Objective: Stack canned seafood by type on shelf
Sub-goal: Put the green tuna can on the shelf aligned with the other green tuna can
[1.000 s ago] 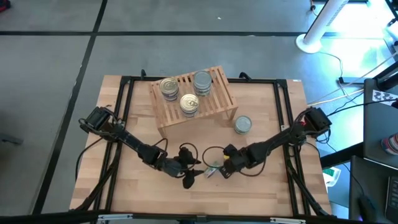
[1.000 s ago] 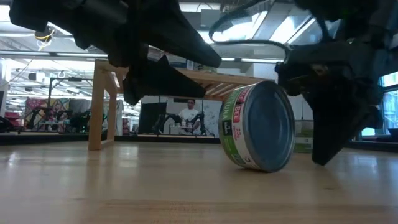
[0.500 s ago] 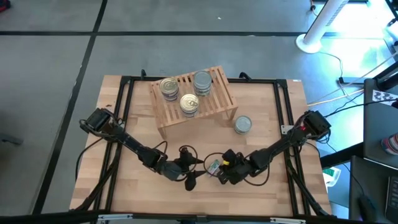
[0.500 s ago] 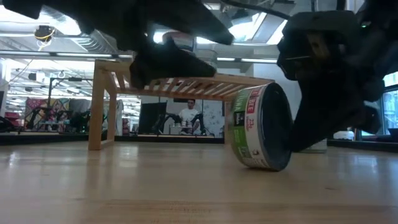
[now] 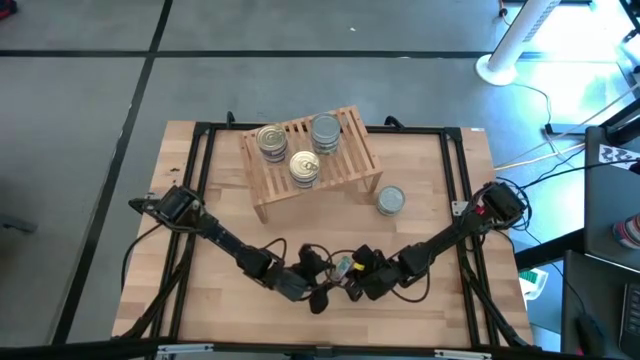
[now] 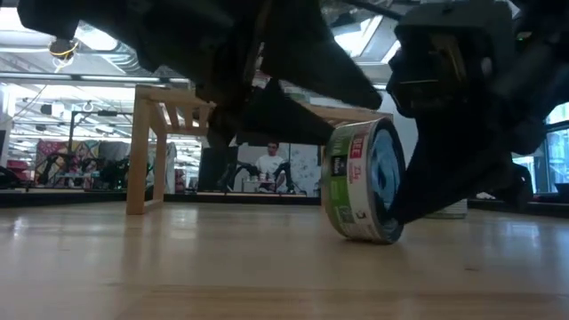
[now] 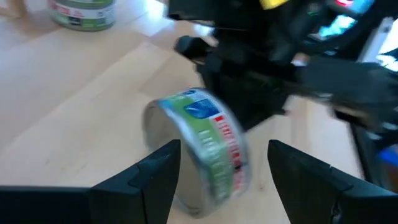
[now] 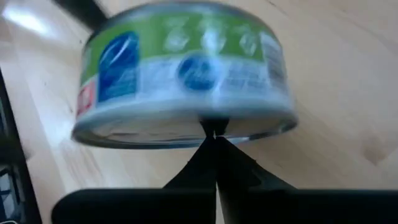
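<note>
Near the wooden worktop's front edge, the green-labelled round metal tin stands on its rim, just beyond the left gripper's spread fingertips, nearer than the right gripper's pressed-together fingers.

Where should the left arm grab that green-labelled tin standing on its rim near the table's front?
Probably across its two flat round faces. The green-labelled round metal tin stands tilted on its rim, so its short height lies sideways. The left end effector, open, is just short of it; come in from that arm's side.
</note>
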Robot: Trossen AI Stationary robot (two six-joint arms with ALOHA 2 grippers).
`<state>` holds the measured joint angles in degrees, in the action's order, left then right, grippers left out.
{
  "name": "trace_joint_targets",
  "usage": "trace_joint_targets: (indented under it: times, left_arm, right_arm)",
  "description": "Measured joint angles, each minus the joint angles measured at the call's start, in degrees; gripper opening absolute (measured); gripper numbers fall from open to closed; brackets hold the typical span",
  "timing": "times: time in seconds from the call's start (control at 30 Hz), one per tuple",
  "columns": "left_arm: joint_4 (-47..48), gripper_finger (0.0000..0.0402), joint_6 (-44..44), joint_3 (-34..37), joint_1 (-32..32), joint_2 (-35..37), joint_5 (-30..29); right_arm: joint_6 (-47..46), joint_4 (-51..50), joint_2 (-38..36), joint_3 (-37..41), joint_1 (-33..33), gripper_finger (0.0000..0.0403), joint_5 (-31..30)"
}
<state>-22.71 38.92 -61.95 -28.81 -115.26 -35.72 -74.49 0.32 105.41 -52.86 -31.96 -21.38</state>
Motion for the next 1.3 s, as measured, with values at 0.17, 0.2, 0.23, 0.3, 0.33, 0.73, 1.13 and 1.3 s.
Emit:
trace_joint_targets:
  times: [0.17, 0.2, 0.23, 0.3, 0.33, 0.73, 1.13, 1.3]
  left_arm:
    - [2.23, 0.0237, 0.02, -0.2, 0.46, -0.09, -1.62]
    - [2.82, 0.0237, 0.02, -0.29, 0.64, -0.09, -1.82]
    - [3.35, 0.0237, 0.0, -0.27, 0.73, -0.09, -2.15]
    - [4.5, 0.0237, 0.0, -0.27, 0.8, -0.09, -2.48]
    - [4.67, 0.0237, -0.05, -0.27, 0.8, -0.09, -2.69]
    - [7.01, 0.0237, -9.7, -0.27, 0.78, -0.09, -2.78]
    - [7.57, 0.0139, -10.99, -0.25, 1.11, -0.09, -2.15]
    - [7.24, 0.0136, -12.31, -0.25, 1.44, -0.02, -0.98]
  right_arm:
    - [1.03, 1.58, 0.54, 0.0, 0.09, 0.0003, -2.04]
    - [1.25, 2.05, 0.69, 0.0, 0.09, 0.0003, -2.01]
    - [1.45, 2.58, 0.8, 0.02, 0.09, 0.0003, -2.01]
    - [1.5, 5.05, 1.57, -0.06, 0.1, 0.0003, -1.94]
    - [1.5, 4.89, 1.72, -0.05, 0.09, 0.0003, -1.93]
    - [3.09, 7.17, 2.97, -0.02, 0.09, 0.0003, -1.56]
    - [8.88, 6.75, 1.75, 0.0, 0.09, 0.0003, 4.63]
    - [12.41, 4.85, -2.77, 0.0, 0.09, 0.0003, 3.25]
